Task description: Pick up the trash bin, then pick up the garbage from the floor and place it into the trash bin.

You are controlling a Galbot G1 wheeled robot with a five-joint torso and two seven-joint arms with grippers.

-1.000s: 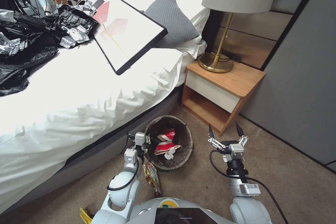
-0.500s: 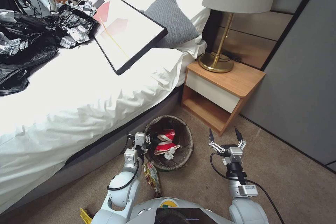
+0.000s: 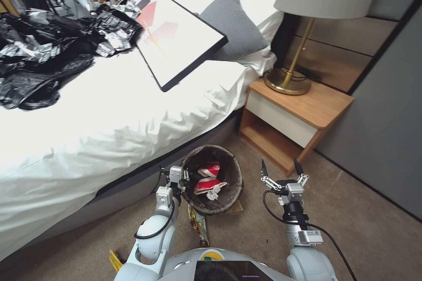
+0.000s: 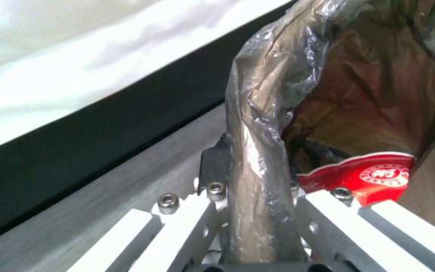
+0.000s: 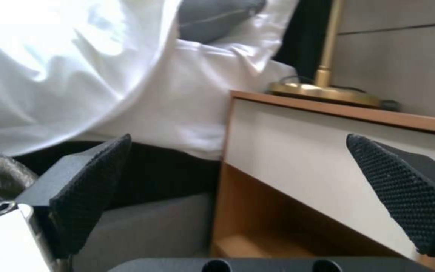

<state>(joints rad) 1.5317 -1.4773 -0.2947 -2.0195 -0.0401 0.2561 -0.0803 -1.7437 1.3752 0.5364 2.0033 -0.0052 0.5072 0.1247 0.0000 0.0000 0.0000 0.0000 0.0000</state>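
Left gripper stays clamped on the bagged rim of the trash bin, held beside the bed with red cups inside. Whole head view has shifted, so the robot moved; right gripper hangs wide open and empty. Wrapper on the carpet is likely next.

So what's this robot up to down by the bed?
It's tidying litter. Its left claw is clamped on the rim of the trash bin, which already holds crushed red-and-white cups. Its right claw hangs open and empty beside the bin, near the nightstand. A snack wrapper lies on the carpet by the bin.
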